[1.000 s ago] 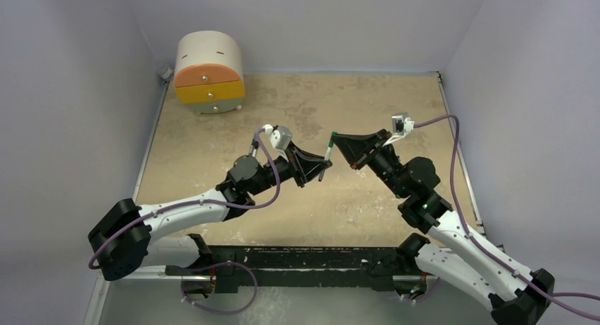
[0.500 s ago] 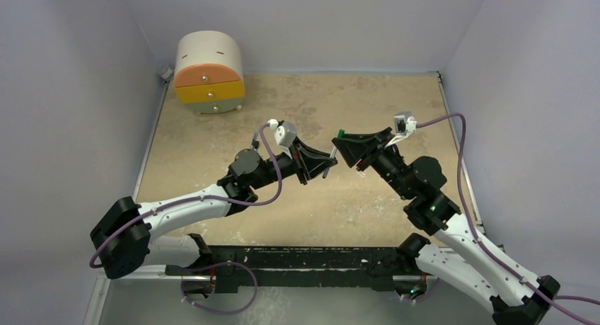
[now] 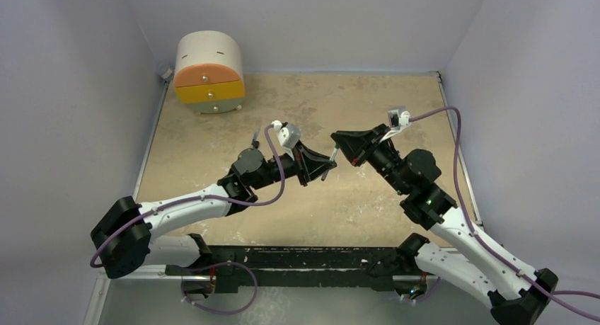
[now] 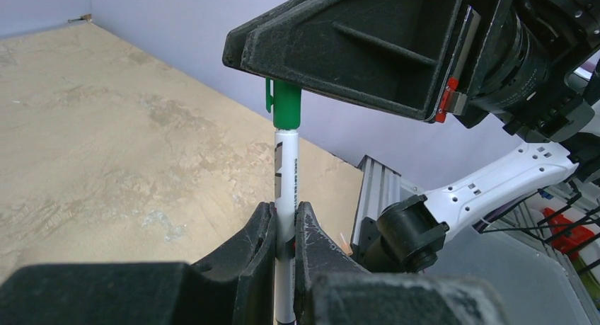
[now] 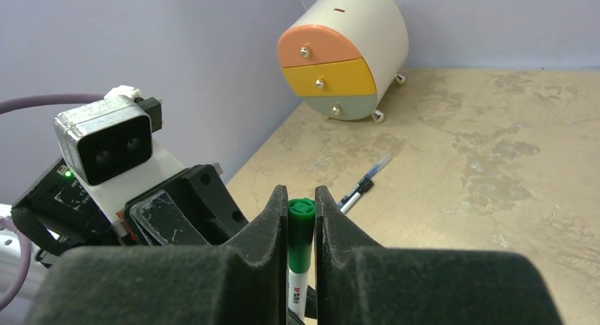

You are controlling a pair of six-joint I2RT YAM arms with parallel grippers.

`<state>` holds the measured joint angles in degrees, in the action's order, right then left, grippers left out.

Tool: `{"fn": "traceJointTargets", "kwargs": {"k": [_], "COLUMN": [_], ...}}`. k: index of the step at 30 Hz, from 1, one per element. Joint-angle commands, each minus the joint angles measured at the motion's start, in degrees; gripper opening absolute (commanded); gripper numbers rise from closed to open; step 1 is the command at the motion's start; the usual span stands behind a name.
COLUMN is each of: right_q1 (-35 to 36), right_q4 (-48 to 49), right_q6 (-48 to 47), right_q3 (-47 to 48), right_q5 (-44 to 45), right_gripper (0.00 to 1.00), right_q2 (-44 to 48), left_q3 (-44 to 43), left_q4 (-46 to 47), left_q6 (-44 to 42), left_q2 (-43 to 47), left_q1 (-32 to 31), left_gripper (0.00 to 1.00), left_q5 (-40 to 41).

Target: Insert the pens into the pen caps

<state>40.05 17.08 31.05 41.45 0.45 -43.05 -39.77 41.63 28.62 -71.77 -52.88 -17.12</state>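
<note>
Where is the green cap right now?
The green cap is in the air above the table, on the tip of the white pen, pinched in the right gripper.

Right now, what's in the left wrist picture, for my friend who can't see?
A white stick pen, pinched in the left end effector, has its tip inside a green plastic cap held by the right end effector. A tan table lies behind.

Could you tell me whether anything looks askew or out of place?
Nothing stands out: the green cap sits straight on the pen held by the left gripper; a spare pen lies flat on the table.
</note>
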Motion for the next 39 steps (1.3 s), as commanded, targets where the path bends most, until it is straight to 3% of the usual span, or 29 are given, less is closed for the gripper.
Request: {"fn": "traceJointTargets", "kwargs": {"k": [1,8,21,39], "right_q1": [0.12,0.15,0.2,0.4], "right_q4": [2.76,4.16,3.49,1.61], "right_q6": [-0.47,2.34,4.88,6.83], "right_q3": [1.25,-2.06,-6.98,-12.83], "right_q5": [-0.81,-3.14,-8.07,-10.12], "right_gripper": [0.0,0.0,0.0,0.0], "right_q2": [0.3,1.33,2.39,3.61], "left_q3": [-1.39,-2.86,-16.19,-24.1], "left_q4": [2.23,5.44,0.51,0.46], "left_q6": [-2.28,-3.5,-10.78,-14.82], "left_q2": [2.87,1.95,-3.16,-5.46], "left_q1": [0.07,0.06,0.15,0.15], "left_gripper": [0.0,0.0,0.0,0.0], "left_q5": [1.45,4.66,4.5,3.51]}}
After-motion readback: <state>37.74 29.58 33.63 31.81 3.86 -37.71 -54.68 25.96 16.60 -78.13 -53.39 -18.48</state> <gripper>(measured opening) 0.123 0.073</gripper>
